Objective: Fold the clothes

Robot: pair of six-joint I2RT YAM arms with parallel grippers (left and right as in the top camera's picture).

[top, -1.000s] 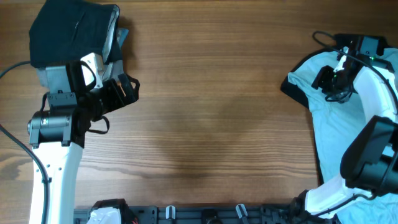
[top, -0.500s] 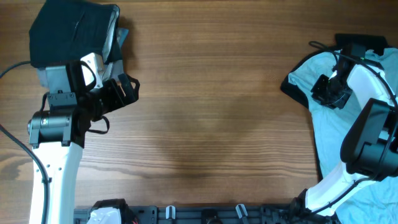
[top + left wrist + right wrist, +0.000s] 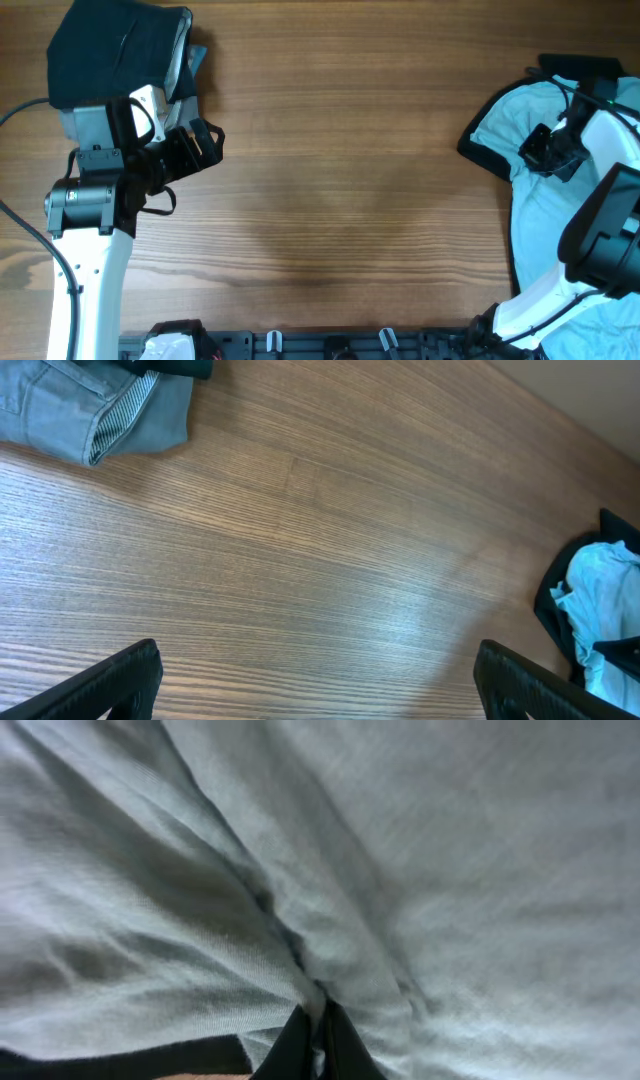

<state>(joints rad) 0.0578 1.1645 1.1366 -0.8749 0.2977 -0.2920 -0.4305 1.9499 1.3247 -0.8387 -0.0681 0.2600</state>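
Stack: folded black and grey pieces [image 3: 115,55] at the far-left corner of the table [image 3: 330,200]; same place as one second ago.
Left gripper [image 3: 205,143]: hangs beside the stack, not moved across the three overhead frames. Its fingers [image 3: 120,678] are spread wide, with only bare wood between them.
Table middle: nothing laid out there yet.
Black garment [image 3: 478,150]: at the right edge, showing as a dark rim under the pale cloth.
T-shirt [image 3: 535,215]: pale blue, crumpled at the right side on the black garment, not spread.
Right gripper [image 3: 548,155]: fingers [image 3: 300,1045] pinched tight together on a ridge of the pale fabric.
Change: over the last second the right gripper has dropped from higher on the shirt and shifted right; the shirt's left edge has drawn slightly rightward with it.
Meaning: the grasp looks secured. Folding has not begun, and the shirt likely needs drawing out flat first.
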